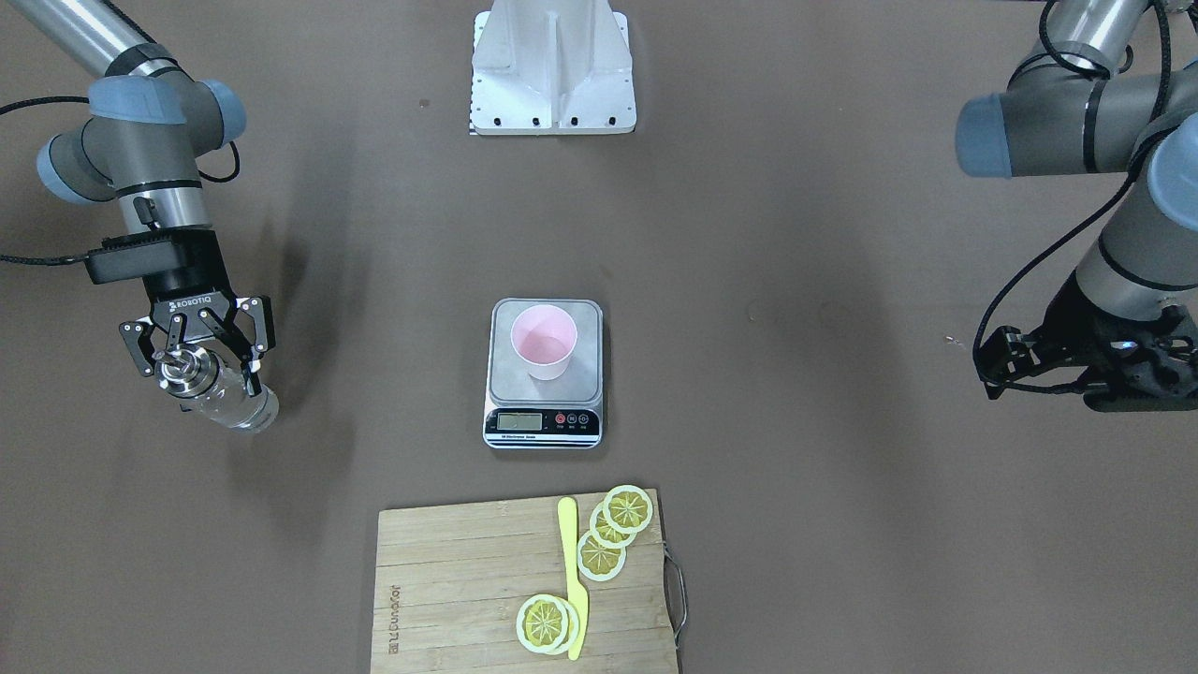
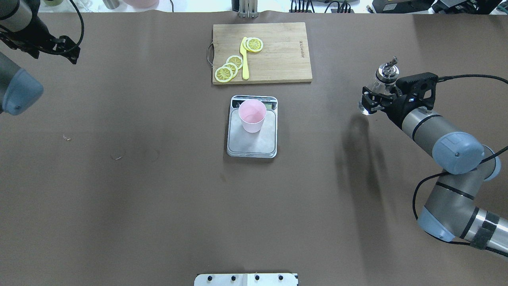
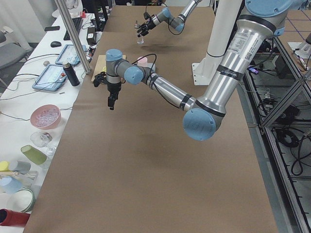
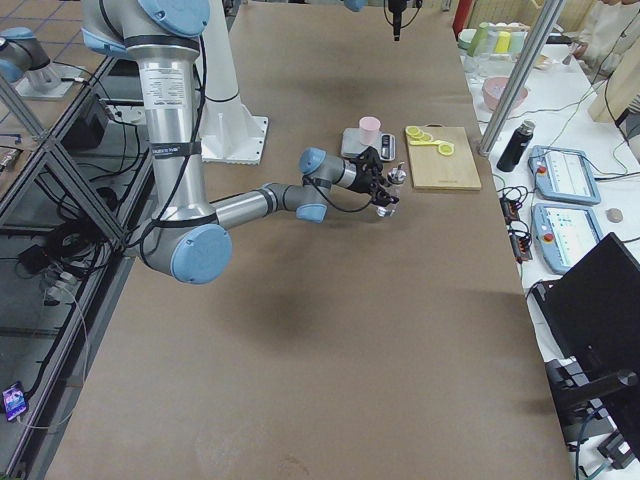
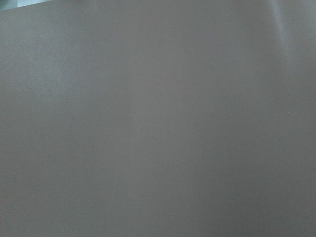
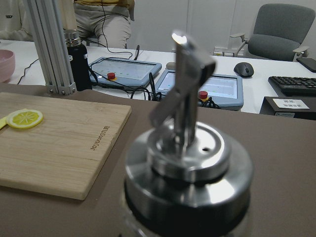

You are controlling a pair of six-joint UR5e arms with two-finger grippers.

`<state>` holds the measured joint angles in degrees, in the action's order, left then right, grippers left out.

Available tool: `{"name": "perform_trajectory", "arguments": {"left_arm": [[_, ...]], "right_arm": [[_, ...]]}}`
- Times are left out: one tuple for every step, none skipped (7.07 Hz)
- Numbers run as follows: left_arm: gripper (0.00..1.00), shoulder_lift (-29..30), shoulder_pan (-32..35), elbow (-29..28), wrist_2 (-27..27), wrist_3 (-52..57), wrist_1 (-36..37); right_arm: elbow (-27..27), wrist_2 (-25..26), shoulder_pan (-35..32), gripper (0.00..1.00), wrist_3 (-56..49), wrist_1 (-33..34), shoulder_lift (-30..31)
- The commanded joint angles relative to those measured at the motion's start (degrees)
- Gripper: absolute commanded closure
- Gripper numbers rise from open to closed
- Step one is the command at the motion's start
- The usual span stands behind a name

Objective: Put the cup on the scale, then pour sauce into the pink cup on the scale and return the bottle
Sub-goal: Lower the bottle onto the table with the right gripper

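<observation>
The pink cup (image 1: 543, 339) stands upright on the scale's steel platform (image 1: 505, 384) at the table's middle; it also shows in the overhead view (image 2: 252, 115). My right gripper (image 1: 201, 367) is shut on the glass body of the bottle (image 1: 239, 409), which is held tilted above the table's right side, well away from the scale. Its metal pour-spout cap (image 6: 187, 158) fills the right wrist view. I cannot make out the clear sauce inside. My left gripper (image 1: 987, 365) is open and empty, above bare table at the far left.
A wooden cutting board (image 2: 281, 51) with lemon slices (image 2: 228, 68) and a yellow knife (image 2: 244, 59) lies just beyond the scale. The robot's white base plate (image 1: 552, 65) sits at the near table edge. Operators' desks with tablets lie past the table's far edge.
</observation>
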<state>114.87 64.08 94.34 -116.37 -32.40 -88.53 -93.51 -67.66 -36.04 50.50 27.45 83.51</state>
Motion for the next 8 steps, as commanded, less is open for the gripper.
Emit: {"name": "perform_trajectory", "arguments": {"left_arm": [[0.01,0.09,0.0,-0.21,0.0,0.06,-0.07],[0.01,0.09,0.0,-0.29,0.0,0.06,-0.07],[0.01,0.09,0.0,-0.29,0.09,0.14,-0.07],[0.01,0.09,0.0,-0.29,0.0,0.15,-0.07],[0.01,0.09,0.0,-0.29,0.09,0.15,-0.07],[0.01,0.09,0.0,-0.29,0.0,0.15,-0.07],[0.01,0.09,0.0,-0.38,0.09,0.15,-0.15],[0.01,0.09,0.0,-0.38,0.09,0.15,-0.16]], "right_arm": [[0.52,-0.01,0.01,1.0,0.13,-0.12,0.08],[0.78,-0.01,0.09,1.0,0.13,-0.12,0.08],[1.57,-0.01,0.1,1.0,0.39,-0.12,0.08],[1.75,-0.01,0.1,1.0,0.56,-0.12,0.08],[1.84,-0.62,0.1,1.0,0.74,-0.2,0.08],[1.84,-1.41,0.1,1.0,0.74,-0.12,-0.01],[2.01,-1.68,0.1,1.0,0.74,-0.12,-0.01],[2.19,-2.03,0.1,1.0,0.74,-0.12,-0.01]]}}
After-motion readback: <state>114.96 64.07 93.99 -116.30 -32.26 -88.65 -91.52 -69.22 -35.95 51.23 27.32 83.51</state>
